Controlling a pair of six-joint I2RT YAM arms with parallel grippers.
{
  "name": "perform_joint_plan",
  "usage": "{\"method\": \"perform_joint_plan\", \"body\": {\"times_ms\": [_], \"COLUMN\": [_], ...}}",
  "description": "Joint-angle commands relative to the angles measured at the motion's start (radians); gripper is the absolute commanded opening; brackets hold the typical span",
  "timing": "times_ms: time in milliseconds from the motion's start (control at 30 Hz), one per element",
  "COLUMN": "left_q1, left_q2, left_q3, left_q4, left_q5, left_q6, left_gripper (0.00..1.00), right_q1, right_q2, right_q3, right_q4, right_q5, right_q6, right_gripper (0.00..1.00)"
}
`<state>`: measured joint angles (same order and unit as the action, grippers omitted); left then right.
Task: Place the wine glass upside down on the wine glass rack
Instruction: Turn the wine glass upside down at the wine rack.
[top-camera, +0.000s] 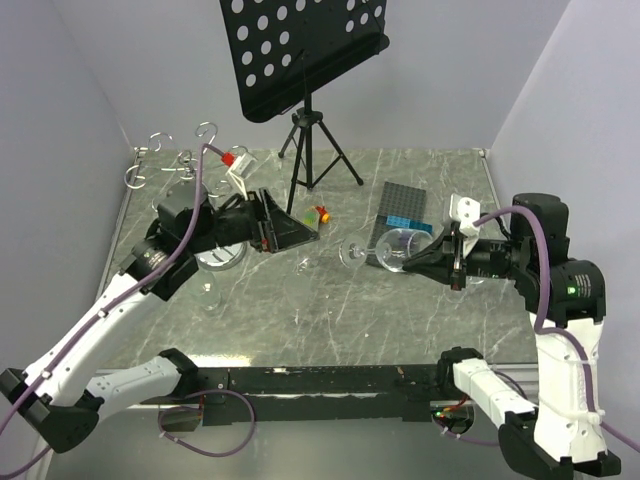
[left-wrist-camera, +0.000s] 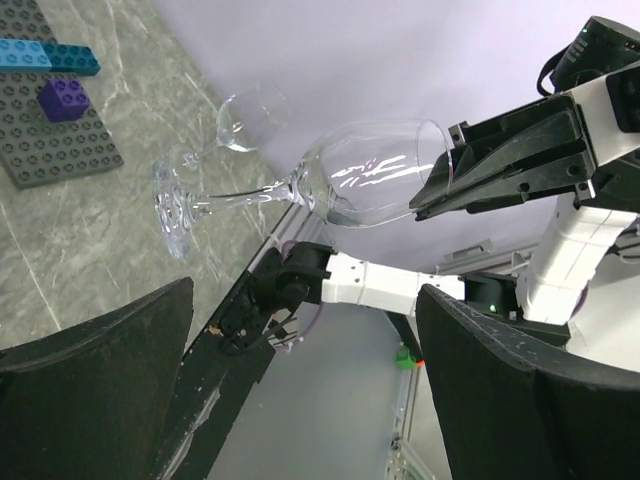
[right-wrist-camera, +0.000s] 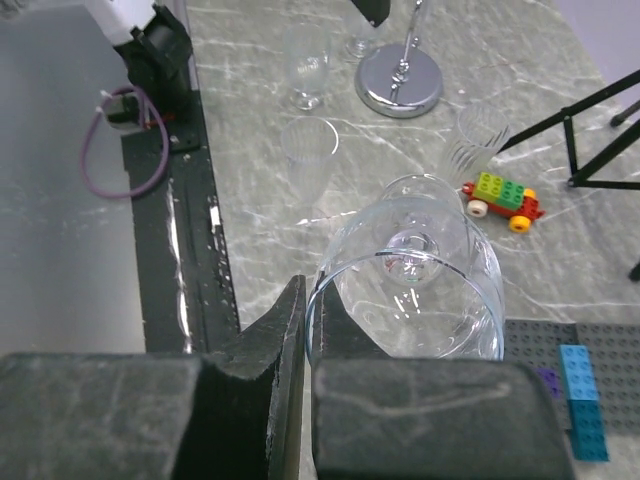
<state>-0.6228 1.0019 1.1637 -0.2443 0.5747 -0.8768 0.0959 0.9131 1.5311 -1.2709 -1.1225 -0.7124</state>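
Your right claw (top-camera: 412, 262) pinches the wine glass (top-camera: 385, 247) by its rim, stem sideways mid-frame, likely offering the foot to your spread left claw (left-wrist-camera: 305, 292). The wine glass rack (top-camera: 222, 258) stands at frame left.

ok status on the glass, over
Right gripper shut on glass rim, held sideways in air. Left gripper open, empty. Rack far left, small glasses by its base.
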Motion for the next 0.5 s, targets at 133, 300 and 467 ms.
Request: {"method": "perform_joint_plan", "body": {"times_ms": [133,300,467], "left_q1": [-0.066,-0.09,-0.101], "left_q2": [0.027,0.081,0.145], "left_q3": [0.034,0.054,0.085], "left_q4": [0.004,-0.024,-0.072], "left_q5": [-0.114,-0.145,-0.171], "left_q6": [0.027,0.022,0.03], "left_gripper": [0.97,0.97,0.94], "right_q1": [-0.025,-0.025,-0.025], "right_q2": [0.024,0.046,0.05], "right_q3": [0.03,0.09,0.119], "right_q4": [0.153,0.205,0.22], "right_q5": [-0.115,-0.118,-0.128], "right_q6": [0.086,0.146,0.171], "right_gripper": [0.0,0.0,0.0]}}
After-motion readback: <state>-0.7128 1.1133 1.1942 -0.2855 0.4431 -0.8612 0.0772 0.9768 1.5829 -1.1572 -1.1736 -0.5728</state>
